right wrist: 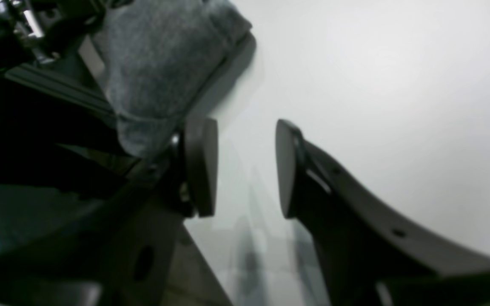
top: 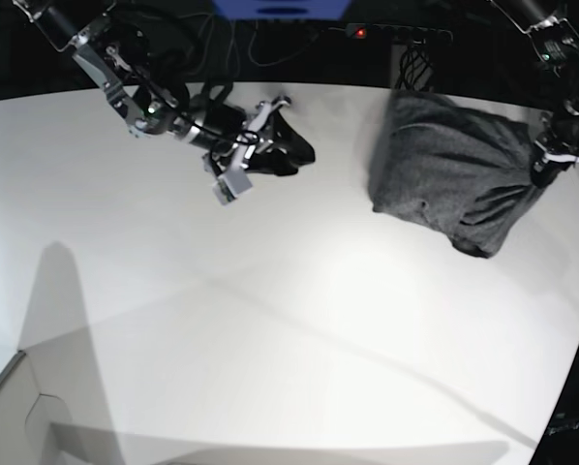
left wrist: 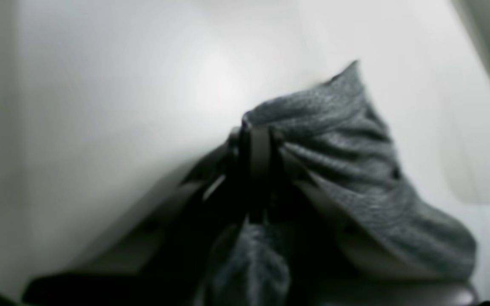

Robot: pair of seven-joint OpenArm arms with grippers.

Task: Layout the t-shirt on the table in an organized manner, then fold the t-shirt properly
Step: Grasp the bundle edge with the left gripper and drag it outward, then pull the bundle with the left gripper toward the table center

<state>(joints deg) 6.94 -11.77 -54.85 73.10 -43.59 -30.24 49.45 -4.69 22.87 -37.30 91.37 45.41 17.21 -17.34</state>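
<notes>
Grey t-shirt (top: pixel 454 179) is lying bunched near bench (top: pixel 270 329) far edge, left claw (left wrist: pixel 257 170) pinching it; right claw (right wrist: pixel 245 168) is gaping empty.

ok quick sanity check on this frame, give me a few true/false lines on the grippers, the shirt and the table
1. The left gripper is shut on the t-shirt. True.
2. The right gripper is clamped on cloth. False: its jaws stand apart with only bare table between them.
3. The t-shirt is spread flat in the middle of the table. False: it is bunched in a heap near the far edge, on the left arm's side.
4. In the base view the two grippers are far apart. True.
5. Two cloths lie on the table. False: only one.
</notes>
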